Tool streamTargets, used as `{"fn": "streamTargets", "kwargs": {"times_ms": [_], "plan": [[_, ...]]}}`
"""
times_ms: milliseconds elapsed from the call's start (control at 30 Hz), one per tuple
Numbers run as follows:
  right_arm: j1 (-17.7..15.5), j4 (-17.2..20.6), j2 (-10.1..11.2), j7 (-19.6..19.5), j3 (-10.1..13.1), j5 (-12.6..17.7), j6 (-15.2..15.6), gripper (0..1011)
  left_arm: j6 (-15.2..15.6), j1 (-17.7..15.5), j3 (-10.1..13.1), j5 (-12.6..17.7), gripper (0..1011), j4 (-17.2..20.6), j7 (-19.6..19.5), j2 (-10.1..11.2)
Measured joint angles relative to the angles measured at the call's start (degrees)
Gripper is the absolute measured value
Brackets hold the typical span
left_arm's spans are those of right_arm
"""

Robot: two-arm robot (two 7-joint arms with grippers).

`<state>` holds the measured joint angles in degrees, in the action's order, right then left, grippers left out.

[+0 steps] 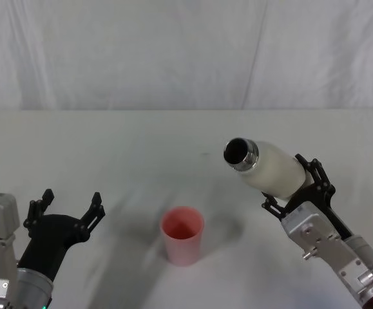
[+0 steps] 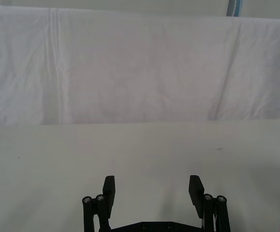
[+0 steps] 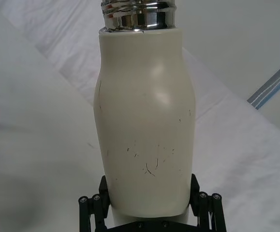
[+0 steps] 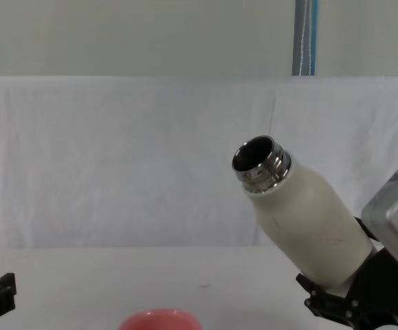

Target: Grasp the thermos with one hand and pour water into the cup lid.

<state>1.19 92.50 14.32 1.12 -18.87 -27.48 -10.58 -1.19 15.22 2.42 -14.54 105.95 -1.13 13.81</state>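
Resting low at the near left of the table (image 1: 109,141), the left gripper (image 1: 70,207) stands idle with its jaws spread wide and nothing between them; its wrist view shows both fingers (image 2: 109,189) well apart over bare table top. It sits well clear of the cup (image 1: 183,235), probably so as to leave the pouring arc free.

Centre: the cup stands upright on the table, rim open, its pink edge just showing at the bottom of the chest view (image 4: 161,320). It is placed between the two arms, near the robot, to receive the stream.

Right: the right gripper (image 1: 296,190) is clamped around the lower body of the thermos (image 1: 270,168), a finger on either side of its base in the wrist view (image 3: 144,121). The bottle is held off the table and tilted, its steel neck (image 4: 262,165) pointing up and toward the left. The mouth lies to the right of the cup and beyond it, not yet over the rim, and no water is seen leaving; the pour appears not to have begun. A low grip likely keeps the fingers away from the neck.
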Motion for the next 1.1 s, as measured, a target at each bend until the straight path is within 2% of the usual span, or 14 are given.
{"fn": "streamTargets", "kwargs": {"times_ms": [733,1100], "plan": [[2.4,-3.2,-0.5,-5.3,-1.9,-8.2,1.2,957,0.0,0.0,0.0,0.0,1001,0.0,0.0,0.0],[4.2,-6.0,-1.0,-7.7,-3.0,-10.3,0.4,957,0.0,0.0,0.0,0.0,1001,0.0,0.0,0.0]]}}
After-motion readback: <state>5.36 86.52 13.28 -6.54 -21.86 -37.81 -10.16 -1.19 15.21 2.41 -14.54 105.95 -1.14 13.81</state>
